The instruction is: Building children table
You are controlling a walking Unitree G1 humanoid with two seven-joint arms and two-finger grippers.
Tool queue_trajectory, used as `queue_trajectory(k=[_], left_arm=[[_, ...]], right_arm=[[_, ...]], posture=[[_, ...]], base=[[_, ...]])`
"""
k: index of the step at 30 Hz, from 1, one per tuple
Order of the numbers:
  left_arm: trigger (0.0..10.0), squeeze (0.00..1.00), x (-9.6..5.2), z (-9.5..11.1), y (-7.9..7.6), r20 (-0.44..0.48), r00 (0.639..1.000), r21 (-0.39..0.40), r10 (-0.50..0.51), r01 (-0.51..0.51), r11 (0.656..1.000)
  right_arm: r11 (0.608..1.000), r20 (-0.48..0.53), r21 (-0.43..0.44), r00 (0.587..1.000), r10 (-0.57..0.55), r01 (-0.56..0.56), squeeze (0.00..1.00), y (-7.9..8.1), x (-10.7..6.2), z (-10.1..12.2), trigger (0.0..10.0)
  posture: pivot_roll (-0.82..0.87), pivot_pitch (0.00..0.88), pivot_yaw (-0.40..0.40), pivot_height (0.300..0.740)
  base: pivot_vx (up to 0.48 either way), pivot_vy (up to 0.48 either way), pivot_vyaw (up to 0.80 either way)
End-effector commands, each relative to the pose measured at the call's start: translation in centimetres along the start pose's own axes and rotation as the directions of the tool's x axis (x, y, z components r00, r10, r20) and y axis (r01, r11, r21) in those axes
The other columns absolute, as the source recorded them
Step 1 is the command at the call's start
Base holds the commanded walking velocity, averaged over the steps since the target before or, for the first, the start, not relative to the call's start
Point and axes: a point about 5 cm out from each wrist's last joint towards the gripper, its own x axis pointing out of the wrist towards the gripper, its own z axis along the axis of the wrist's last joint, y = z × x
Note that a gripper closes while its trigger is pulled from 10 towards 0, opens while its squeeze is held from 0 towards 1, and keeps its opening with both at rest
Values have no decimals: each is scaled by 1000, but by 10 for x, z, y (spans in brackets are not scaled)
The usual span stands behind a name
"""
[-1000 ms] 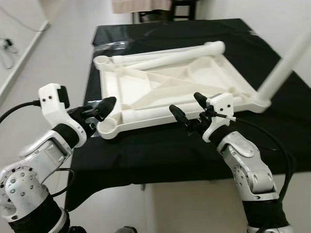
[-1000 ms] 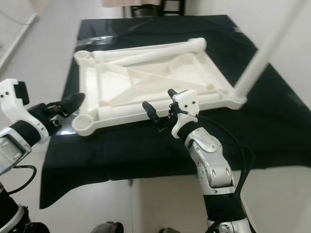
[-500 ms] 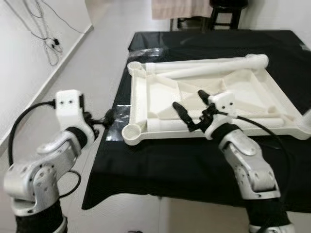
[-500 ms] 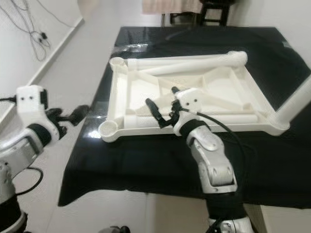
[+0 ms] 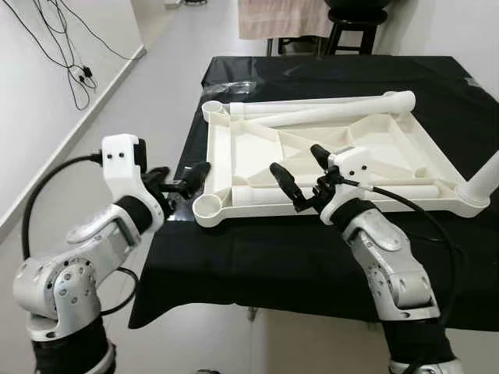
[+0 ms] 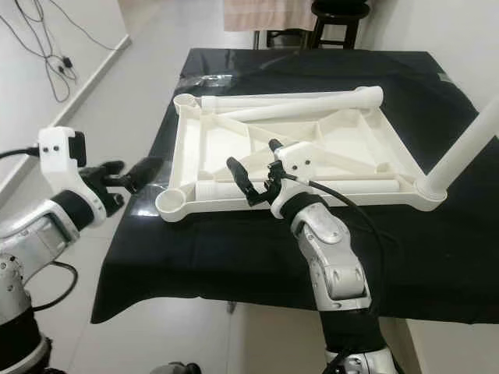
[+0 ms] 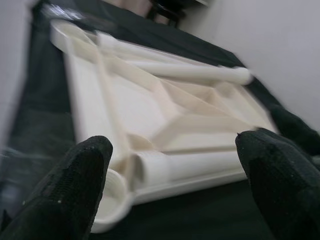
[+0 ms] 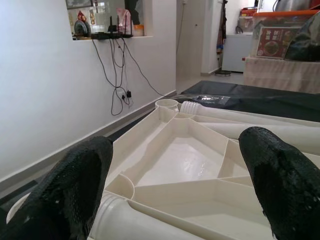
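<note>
The white plastic children's tabletop (image 5: 257, 152) lies upside down on the black-covered table (image 5: 257, 249). Loose white legs lie in it: two along the far rim (image 5: 327, 105) and one by the near rim (image 5: 405, 189). Another leg (image 5: 485, 178) stands in the near-right corner socket. My left gripper (image 5: 181, 179) is open with nothing in it, just off the table's left edge and beside the near-left corner socket (image 5: 209, 208). My right gripper (image 5: 302, 173) is open and holds nothing, hovering over the tabletop's near rim. Both wrist views look across the ribbed underside (image 8: 175, 170).
A dark stool (image 5: 351, 23) and a hanging beige cloth (image 5: 273, 15) stand behind the table. Cables (image 5: 70, 62) run down the white wall on the left. Open floor (image 5: 148, 93) lies left of the table.
The camera has swung, shifting the whole scene. My left gripper, which had drawn away from the table's side, is nearer the near-left corner socket again. The right gripper stays open over the near rim.
</note>
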Motion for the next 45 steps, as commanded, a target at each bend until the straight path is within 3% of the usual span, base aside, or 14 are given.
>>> queue_trajectory(k=[1,5,10,23,25,28,29,34,40,45], left_arm=[[10000,0,0,-1,5,-13,1000,-46,3,-3,999],[10000,0,0,-1,10,-18,1000,-73,25,-26,997],[10000,0,1,-2,27,-45,990,-101,132,-136,986],[10000,0,4,-3,33,-83,986,-112,142,-151,982],[10000,0,20,2,40,-145,983,-105,113,-129,986],[10000,0,29,-1,40,-189,977,-104,96,-117,988],[10000,0,37,-7,38,-251,964,-103,84,-113,988],[10000,0,41,-10,36,-281,957,-109,72,-106,988],[10000,0,61,-14,31,-333,943,-121,14,-57,991],[10000,0,67,-8,31,-318,948,-129,-9,-34,991]], right_arm=[[1000,-12,-2,1000,1,-1,0,2,3,-2,10000],[1000,-16,0,1000,-1,1,0,3,3,-2,10000],[1000,-23,-6,1000,-12,12,0,2,3,-3,10000],[1000,-33,-15,999,-20,19,0,0,1,-3,10000],[1000,-34,-12,999,-18,17,0,2,-2,-2,10000],[1000,-33,-12,999,-16,16,0,3,-2,-1,10000],[1000,-30,-13,999,-16,16,0,5,-5,2,10000],[1000,-28,-15,999,-21,21,0,5,-9,4,10000],[999,-22,-19,999,-34,34,0,4,-19,15,10000],[999,-16,-17,999,-43,43,0,3,-20,19,10000]], posture=[[4,107,-10,740],[6,107,-8,740],[12,105,-7,740],[8,128,-14,740],[4,145,-14,740],[-4,154,-10,740],[-14,167,-3,740],[-22,184,2,740],[-44,238,11,740],[-47,248,16,740]], base=[[0,0,0],[0,0,0],[0,0,0],[0,0,0],[0,0,0],[0,0,0],[0,0,0],[0,0,0],[0,0,0],[0,0,0]])
